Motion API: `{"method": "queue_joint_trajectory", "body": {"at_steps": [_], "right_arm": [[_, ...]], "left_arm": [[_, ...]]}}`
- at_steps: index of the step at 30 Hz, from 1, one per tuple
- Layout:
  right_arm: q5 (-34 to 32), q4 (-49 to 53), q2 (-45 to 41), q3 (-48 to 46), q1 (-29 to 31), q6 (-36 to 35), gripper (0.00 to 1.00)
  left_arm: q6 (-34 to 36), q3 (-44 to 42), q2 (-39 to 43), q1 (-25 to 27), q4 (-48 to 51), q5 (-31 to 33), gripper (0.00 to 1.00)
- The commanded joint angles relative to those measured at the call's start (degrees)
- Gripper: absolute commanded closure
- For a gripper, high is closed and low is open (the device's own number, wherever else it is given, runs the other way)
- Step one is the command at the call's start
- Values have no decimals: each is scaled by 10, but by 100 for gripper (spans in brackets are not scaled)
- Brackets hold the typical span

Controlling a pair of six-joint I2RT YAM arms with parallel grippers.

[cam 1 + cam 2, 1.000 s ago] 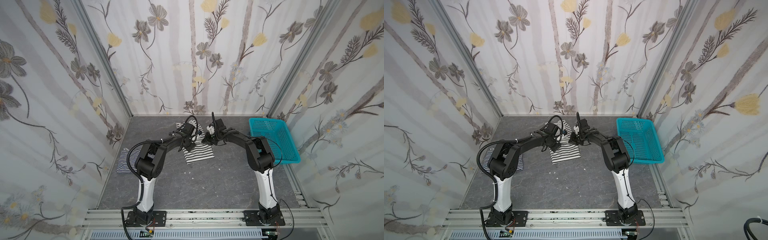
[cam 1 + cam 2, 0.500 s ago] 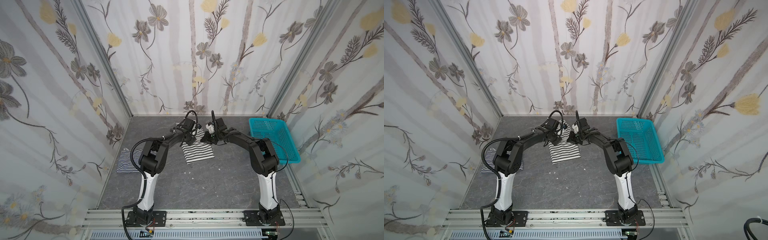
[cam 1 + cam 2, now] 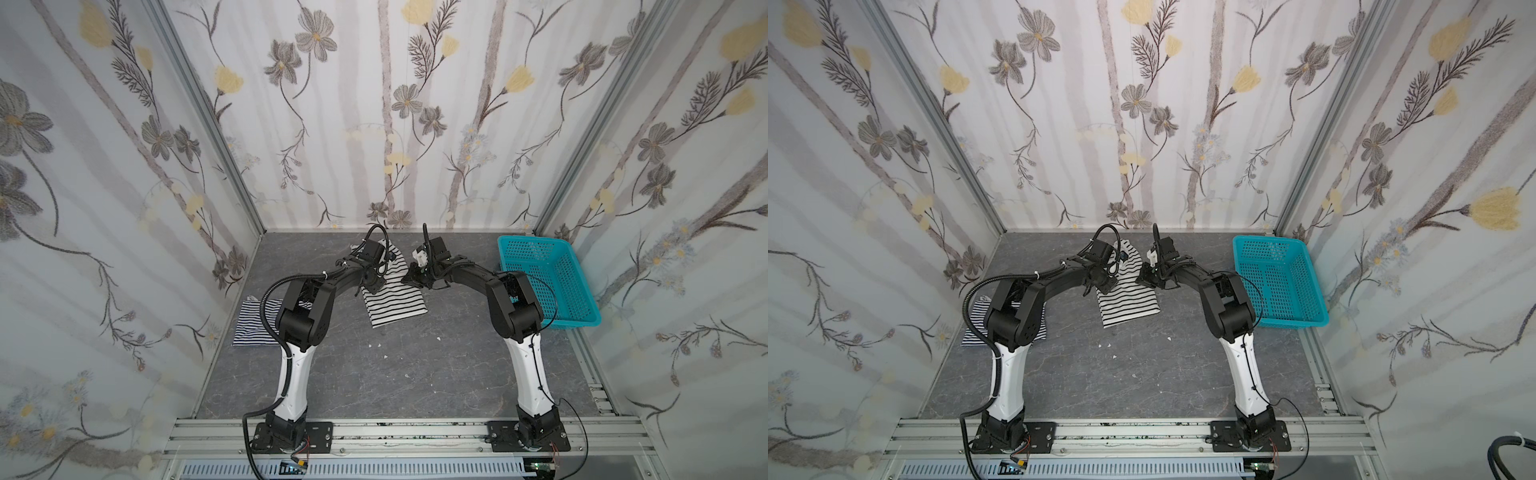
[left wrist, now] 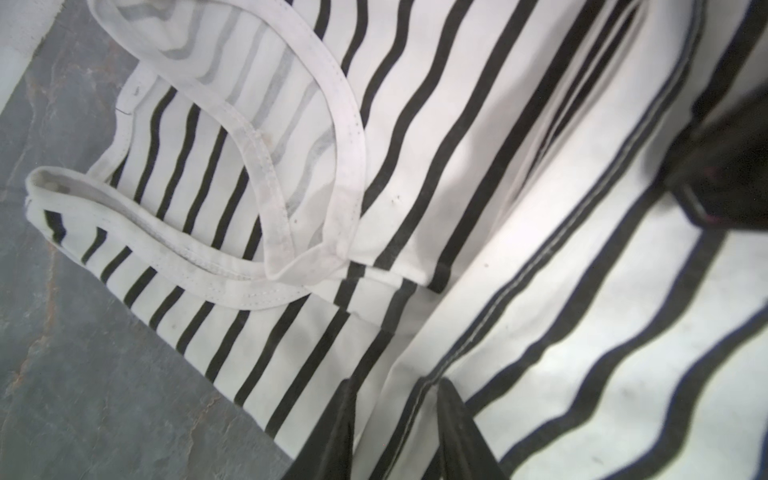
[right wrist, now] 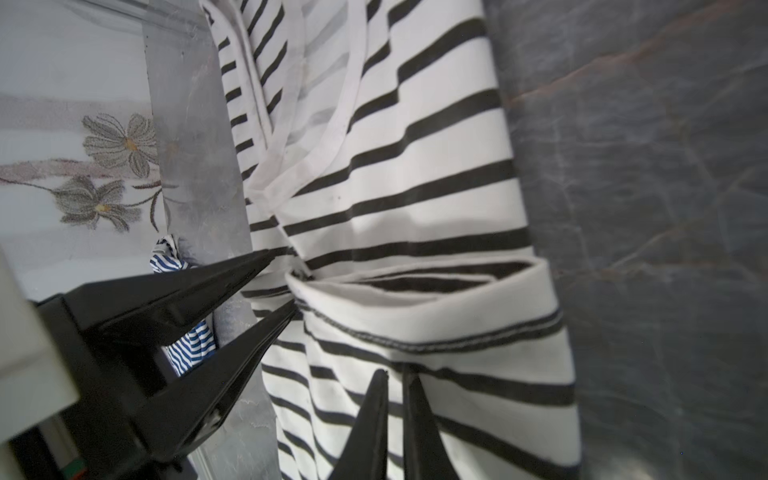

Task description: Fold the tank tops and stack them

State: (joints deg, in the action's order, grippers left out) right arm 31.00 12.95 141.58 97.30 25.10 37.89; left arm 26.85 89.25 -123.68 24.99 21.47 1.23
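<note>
1. Top views: the wide-striped tank top [image 3: 395,299] lies mid-frame on the grey table [image 3: 415,374], toward the back wall. The navy fine-striped tank top [image 3: 249,326] lies at the table's left edge, partly behind my left arm. The two are well apart.
2. The turquoise basket [image 3: 582,322] sits at the right of the frame, apart from both tops.
3. My left gripper [image 5: 291,278], at left centre of the right wrist view, has its jaws parted around the edge of the wide-striped tank top. In the left wrist view the stitched hem runs up between my fingers [image 4: 461,432] at the bottom of the frame.
4. My right gripper [image 5: 397,374], at lower middle of the right wrist view, has its jaws almost together, pinching the same top near the hem [image 5: 436,345].
5. The hem end is raised and curls over the body as a loose loop. The neckline [image 4: 291,145] and straps lie flat on the table.
6. Judgement: the first fold of this top is under way and not yet laid down.
7. Left to do: set this fold, then finish the folding.
8. The navy top looks rumpled in the right wrist view, and I cannot tell whether it is folded. Nothing is stacked.
</note>
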Motion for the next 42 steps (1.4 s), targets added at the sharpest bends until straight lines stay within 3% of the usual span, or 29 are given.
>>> {"method": "queue_joint_trajectory", "body": {"at_steps": [1,10,14,23,32,42], "right_arm": [[28,-65,12,-2,-4,50,88],[11,-94,-7,-40,-9,69,84],[31,-210,-100,-140,-8,83,67],[-20,-196,-284,-294,-3,83,46],[-60,-244,-342,-455,7,105,40],[-63,-296,-303,-490,15,134,41]], "left_arm": [[-2,-8,7,-5,0,-10,65],[-6,-13,7,-10,-6,8,65],[-24,-27,55,-10,-5,-7,59],[-35,-110,190,15,-5,-18,48],[-50,-255,280,59,-37,-27,47],[-52,-360,321,93,-58,-32,45]]}}
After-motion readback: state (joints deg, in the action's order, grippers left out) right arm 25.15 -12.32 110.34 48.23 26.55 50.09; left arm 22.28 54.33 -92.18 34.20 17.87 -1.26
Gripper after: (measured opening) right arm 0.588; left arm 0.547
